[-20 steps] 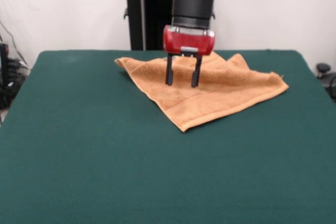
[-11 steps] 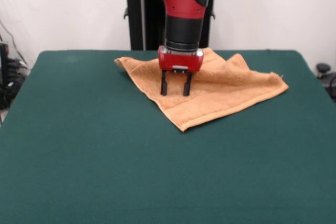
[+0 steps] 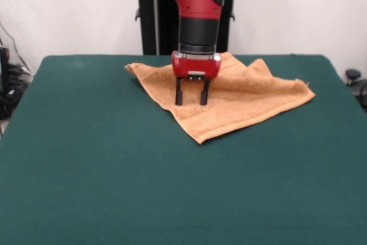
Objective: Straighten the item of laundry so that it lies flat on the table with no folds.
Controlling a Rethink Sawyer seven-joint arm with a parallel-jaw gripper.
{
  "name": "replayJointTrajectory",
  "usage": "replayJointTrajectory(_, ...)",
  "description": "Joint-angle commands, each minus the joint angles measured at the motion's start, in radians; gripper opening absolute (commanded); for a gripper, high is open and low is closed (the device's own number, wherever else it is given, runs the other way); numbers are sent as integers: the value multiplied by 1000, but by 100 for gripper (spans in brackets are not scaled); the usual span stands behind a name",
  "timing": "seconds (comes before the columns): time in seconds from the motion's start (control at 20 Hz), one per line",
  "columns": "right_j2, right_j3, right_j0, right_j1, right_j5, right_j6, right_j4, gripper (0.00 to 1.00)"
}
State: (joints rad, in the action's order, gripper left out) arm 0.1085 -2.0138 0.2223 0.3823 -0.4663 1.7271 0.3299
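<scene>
The gripper (image 3: 191,102) hangs spread wide, empty, over the towel (image 3: 229,98), which sits rumpled toward twelve o'clock on the table (image 3: 114,170). Best move, I'd say: drop straight, pinch one layer near the nine o'clock edge, drag outward low.

Plain white wall (image 3: 74,10) behind; perhaps cables (image 3: 12,87) at left.

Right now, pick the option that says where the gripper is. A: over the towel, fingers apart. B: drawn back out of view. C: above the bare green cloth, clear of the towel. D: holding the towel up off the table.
A: the gripper stands over the orange towel, its two fingers apart, while the towel lies on the table.
</scene>
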Motion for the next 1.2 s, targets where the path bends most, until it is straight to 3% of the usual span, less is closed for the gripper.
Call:
replayJointTrajectory(0.05, -80, 261, 0, -439, -507, 199, -35, 100)
replayJointTrajectory(0.3, -83, 290, 9, -486, -726, 172, -22, 100)
replayJointTrajectory(0.95, -102, 384, 28, -554, -761, 200, 25, 100)
replayJointTrajectory(1.15, -113, 404, 28, -536, -540, 209, 40, 100)
replayJointTrajectory(1.2, -132, 414, 39, -521, -386, 211, 65, 100)
